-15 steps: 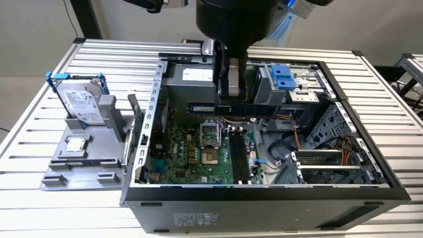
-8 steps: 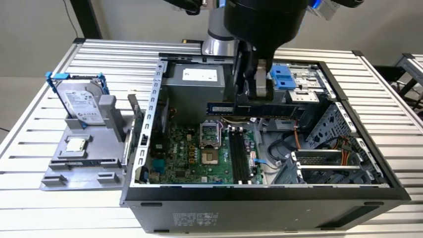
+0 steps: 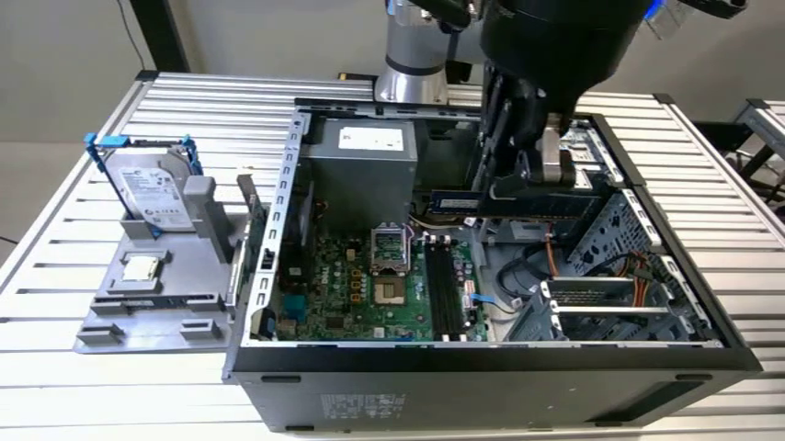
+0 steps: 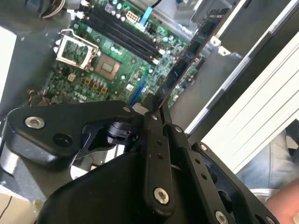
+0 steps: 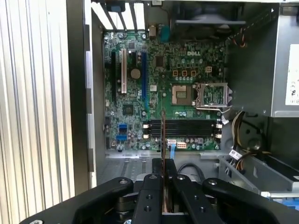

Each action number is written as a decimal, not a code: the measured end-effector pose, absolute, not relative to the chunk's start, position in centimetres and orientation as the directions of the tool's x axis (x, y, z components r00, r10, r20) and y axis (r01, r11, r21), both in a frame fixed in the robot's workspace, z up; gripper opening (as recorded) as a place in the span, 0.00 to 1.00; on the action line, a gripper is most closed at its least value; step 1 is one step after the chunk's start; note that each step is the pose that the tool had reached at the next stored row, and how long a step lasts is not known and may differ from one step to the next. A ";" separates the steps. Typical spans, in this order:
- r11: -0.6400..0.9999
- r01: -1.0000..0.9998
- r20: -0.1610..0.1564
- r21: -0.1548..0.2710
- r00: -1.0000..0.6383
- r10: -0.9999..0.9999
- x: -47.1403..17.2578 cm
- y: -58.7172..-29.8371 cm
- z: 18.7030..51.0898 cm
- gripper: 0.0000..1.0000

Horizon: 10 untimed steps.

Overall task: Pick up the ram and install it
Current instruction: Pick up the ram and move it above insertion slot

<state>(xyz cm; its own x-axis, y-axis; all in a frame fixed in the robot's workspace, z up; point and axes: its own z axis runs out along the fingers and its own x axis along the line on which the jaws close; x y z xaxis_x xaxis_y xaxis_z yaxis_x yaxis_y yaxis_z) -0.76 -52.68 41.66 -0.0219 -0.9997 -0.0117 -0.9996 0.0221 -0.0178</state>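
Pinching the ram between fingers pressed together on its flat faces, with the gripper hanging over the open computer case. Holding the stick on its thin edge, well above the motherboard and touching nothing but the fingers. Gripping it around the middle of its length, leaving a good part reaching out on both sides, the part to the exterior view's left above the far ends of the black slots.

Carrying it with the long axis lying across those slots rather than along them. Showing the ram in the first wrist view as a thin edge-on line leading from the gripper toward the black slots and crossing their run at roughly a right angle. Showing the same in the second wrist view: the ram slanting away from the gripper one way, the black slots slanting the other. Judging from that, not yet lined up with any slot and not yet lowered. Hovering probably a little to the exterior view's right of the slots — hard to fix exactly when looking down at a slant.

Standing well apart, outside the case at the exterior view's left — the hard drive in its blue frame.
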 end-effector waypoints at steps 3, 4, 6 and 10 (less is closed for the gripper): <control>0.022 -1.000 -0.012 -0.018 -0.022 -1.000 0.2 -52.7 41.7 0.00; 0.022 -1.000 -0.012 -0.018 -0.022 -1.000 0.2 -52.7 41.7 0.00; 0.022 -1.000 -0.012 -0.018 -0.022 -1.000 0.2 -52.0 41.7 0.00; 0.022 -1.000 -0.012 -0.018 -0.022 -1.000 0.2 -50.1 41.6 0.00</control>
<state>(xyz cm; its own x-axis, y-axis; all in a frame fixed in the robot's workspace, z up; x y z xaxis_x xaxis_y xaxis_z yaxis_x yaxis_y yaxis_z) 0.22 -50.13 41.62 -0.0220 -0.9997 -0.0118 -0.9996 0.0222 -0.0177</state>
